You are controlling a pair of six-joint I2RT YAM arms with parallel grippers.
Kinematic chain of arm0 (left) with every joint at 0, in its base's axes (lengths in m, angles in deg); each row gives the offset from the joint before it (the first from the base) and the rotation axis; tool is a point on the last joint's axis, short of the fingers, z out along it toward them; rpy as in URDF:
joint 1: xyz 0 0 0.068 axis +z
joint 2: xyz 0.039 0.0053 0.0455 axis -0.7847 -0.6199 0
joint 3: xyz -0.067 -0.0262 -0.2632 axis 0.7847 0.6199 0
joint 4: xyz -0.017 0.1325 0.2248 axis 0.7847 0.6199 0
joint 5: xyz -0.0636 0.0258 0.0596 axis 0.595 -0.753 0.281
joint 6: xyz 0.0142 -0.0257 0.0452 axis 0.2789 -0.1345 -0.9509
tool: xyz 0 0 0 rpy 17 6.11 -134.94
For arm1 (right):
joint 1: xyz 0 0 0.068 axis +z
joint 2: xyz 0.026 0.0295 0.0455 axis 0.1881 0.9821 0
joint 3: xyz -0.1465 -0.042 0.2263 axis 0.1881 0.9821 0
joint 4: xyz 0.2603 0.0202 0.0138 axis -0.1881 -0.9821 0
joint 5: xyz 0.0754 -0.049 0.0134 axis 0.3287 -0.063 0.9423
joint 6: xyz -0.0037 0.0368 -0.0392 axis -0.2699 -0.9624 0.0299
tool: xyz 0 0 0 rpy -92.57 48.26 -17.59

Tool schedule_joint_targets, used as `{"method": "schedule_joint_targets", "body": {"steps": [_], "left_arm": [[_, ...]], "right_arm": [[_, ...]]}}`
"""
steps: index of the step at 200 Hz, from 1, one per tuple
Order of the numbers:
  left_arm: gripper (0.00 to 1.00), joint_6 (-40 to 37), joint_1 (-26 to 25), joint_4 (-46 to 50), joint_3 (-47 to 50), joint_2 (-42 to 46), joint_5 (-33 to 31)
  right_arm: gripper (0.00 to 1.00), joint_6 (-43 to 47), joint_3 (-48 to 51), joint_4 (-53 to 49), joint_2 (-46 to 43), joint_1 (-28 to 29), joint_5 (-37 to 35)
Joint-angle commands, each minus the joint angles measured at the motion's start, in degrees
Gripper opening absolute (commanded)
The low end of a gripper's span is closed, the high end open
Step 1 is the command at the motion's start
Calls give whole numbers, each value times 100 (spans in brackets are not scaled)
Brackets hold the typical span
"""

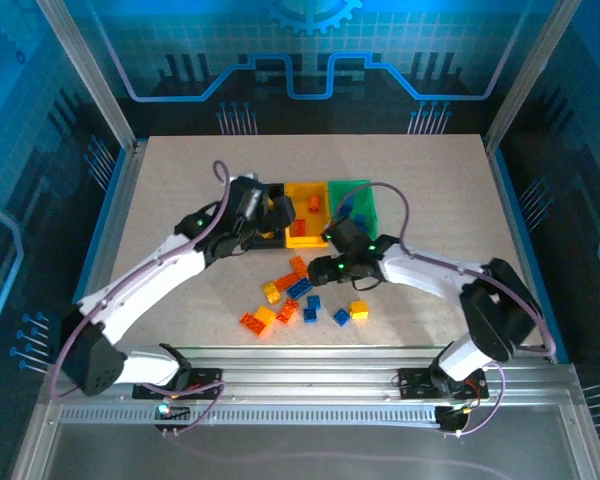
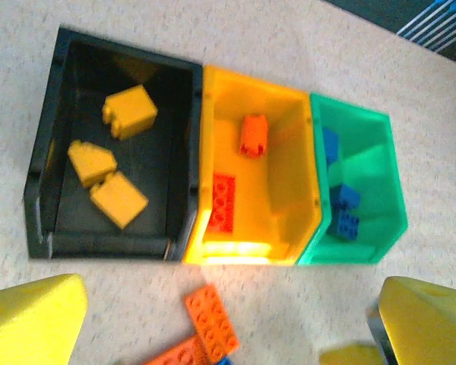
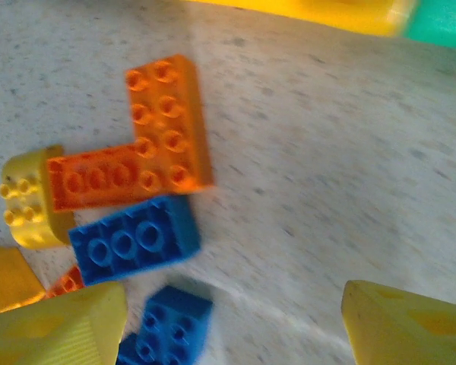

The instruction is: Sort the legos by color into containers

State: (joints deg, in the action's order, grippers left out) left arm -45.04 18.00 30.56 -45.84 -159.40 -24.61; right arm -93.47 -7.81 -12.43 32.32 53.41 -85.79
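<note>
Ideally, with left gripper (image 2: 228,304) and right gripper (image 3: 229,312) both spread empty, the blue brick (image 3: 133,239) should be centred in the right one, clear of the orange brick (image 3: 106,179).

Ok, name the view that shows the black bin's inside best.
Left wrist view: it looks straight down into the black bin, with three yellow bricks plain on its floor. In the top external view the left claw hangs over most of it.
</note>
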Motion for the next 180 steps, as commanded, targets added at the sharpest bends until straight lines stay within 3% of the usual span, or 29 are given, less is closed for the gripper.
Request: {"method": "schedule_joint_targets", "body": {"steps": [1, 40, 85, 135, 180], "left_arm": [[99, 374, -10, 25, 911, 583, 0], [99, 816, -15, 272, 2149, 1799, -122], [99, 1022, -7, 602, 2732, 2399, -152], [99, 1012, -9, 602, 2810, 2480, -163], [99, 998, -11, 555, 2845, 2482, -165]], "right_arm": [[73, 86, -515, 491, 554, 207, -208], [68, -94, -1248, 378, 1522, 261, -589], [65, -121, -1613, 104, 2059, 339, -810], [52, -546, -1360, -81, 1913, 341, -1226], [48, -847, -956, -4, 1632, 277, -1439]]}}
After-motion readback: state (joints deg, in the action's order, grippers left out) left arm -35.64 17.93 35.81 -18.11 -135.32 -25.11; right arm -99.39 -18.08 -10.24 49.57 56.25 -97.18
